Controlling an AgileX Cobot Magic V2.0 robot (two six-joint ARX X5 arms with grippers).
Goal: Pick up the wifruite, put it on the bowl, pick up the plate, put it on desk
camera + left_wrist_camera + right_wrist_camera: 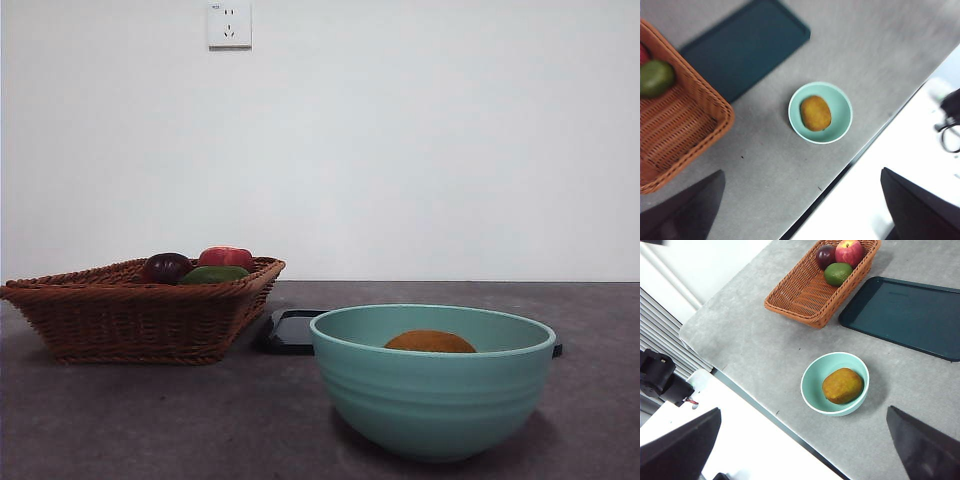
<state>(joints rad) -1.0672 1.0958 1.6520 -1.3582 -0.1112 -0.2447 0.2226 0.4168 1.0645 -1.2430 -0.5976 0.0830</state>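
Overhead, both of my pincers hang high above the desk [765,350], well clear of everything on it. My left gripper [802,210] stands with its two black jaws spread wide and nothing between them; my right gripper [805,450] is just as wide and just as bare. Neither arm shows in the front view.

The wifruite [430,342], dull orange-brown, lies inside the bowl [432,400], its top peeking just over the pale rim when seen from table height. From above it sits slightly off the middle of the mint-teal bowl's floor, touching nothing but the bowl. The bowl stands on the bare desk near the front edge of the tabletop, apart from the other things.

Behind it, a flat dark teal tray [905,315] rests directly on the tabletop, reaching toward the far edge, with nothing on it. Just beside the tray, toward the left in the front view, stands a woven brown basket [130,315], close to the tray's edge. At its far end the basket holds a dark purple fruit [825,255], a red apple [849,251] and a green fruit [838,273], clustered together. A white wall socket [229,24] is fixed on the wall beyond the table.
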